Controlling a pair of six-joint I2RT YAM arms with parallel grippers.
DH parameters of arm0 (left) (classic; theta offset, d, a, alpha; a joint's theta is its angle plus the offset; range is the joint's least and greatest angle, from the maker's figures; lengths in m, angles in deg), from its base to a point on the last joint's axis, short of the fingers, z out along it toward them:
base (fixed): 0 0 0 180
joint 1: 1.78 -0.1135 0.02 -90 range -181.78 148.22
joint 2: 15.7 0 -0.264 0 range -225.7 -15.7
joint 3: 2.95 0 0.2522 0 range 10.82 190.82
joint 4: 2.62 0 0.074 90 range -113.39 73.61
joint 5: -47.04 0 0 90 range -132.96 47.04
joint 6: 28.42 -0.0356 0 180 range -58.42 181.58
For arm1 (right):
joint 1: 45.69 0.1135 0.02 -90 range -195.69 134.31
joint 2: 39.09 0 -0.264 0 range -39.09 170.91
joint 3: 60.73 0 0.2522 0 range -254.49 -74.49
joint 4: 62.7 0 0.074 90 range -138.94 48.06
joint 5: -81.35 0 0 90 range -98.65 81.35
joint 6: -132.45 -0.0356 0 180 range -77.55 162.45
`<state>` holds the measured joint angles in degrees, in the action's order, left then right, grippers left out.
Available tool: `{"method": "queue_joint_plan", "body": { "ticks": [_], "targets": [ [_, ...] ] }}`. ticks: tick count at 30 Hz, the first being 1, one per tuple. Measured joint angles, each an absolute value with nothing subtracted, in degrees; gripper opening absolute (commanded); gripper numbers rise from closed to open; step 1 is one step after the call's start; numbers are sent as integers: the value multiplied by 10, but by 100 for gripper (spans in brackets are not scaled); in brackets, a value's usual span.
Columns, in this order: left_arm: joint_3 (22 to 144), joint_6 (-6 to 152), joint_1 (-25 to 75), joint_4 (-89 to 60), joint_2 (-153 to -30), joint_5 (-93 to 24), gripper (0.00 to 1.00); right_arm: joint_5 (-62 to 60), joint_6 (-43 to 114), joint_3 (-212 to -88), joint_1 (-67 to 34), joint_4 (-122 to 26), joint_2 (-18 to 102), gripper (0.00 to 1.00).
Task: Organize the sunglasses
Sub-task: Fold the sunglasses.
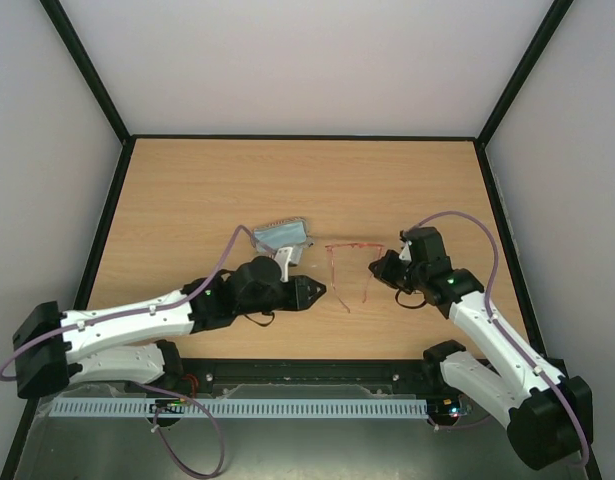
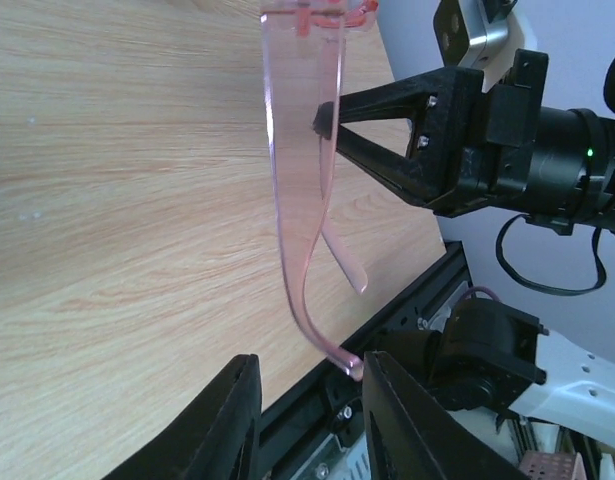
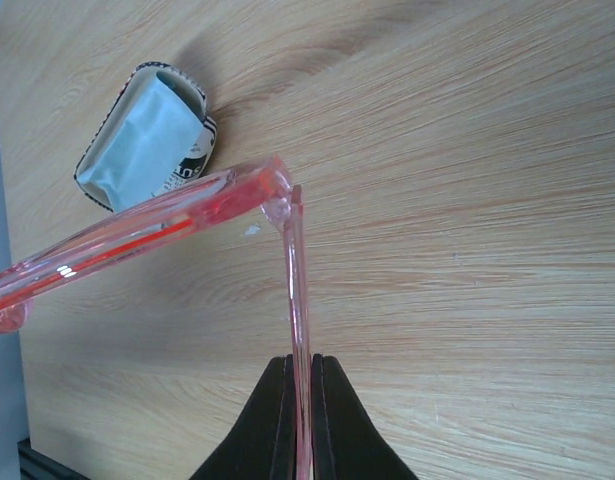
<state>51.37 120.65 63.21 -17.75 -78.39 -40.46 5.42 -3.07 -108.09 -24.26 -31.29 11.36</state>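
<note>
The red-orange sunglasses (image 1: 347,268) are held unfolded above the table's middle, their front away from me. My right gripper (image 1: 373,268) is shut on the right temple arm, which shows pinched between its jaws in the right wrist view (image 3: 300,330). My left gripper (image 1: 323,291) is open at the left temple arm. In the left wrist view the curved tip of that arm (image 2: 342,355) sits between the spread fingers (image 2: 237,420), close to the right one, not gripped. The right gripper also shows in the left wrist view (image 2: 332,118).
The flag-print case (image 1: 305,236) lies just beyond my left gripper with the light blue cloth (image 1: 277,236) on it; both also show in the right wrist view (image 3: 147,140). A black rail (image 1: 307,372) runs along the near table edge.
</note>
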Motion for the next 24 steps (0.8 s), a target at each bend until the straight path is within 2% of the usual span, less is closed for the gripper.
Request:
{"method": "queue_joint_plan", "body": {
  "ticks": [7,17,24],
  "targets": [
    [548,1187,625,-153,-874,-400,20,67,-30,-1077,-243,-312,107,1],
    [557,1173,571,-130,-908,-384,19,85,-18,-1079,-242,-283,84,1],
    [578,1166,569,-138,-912,-373,18,73,-7,-1090,-242,-255,73,1]
  ]
}}
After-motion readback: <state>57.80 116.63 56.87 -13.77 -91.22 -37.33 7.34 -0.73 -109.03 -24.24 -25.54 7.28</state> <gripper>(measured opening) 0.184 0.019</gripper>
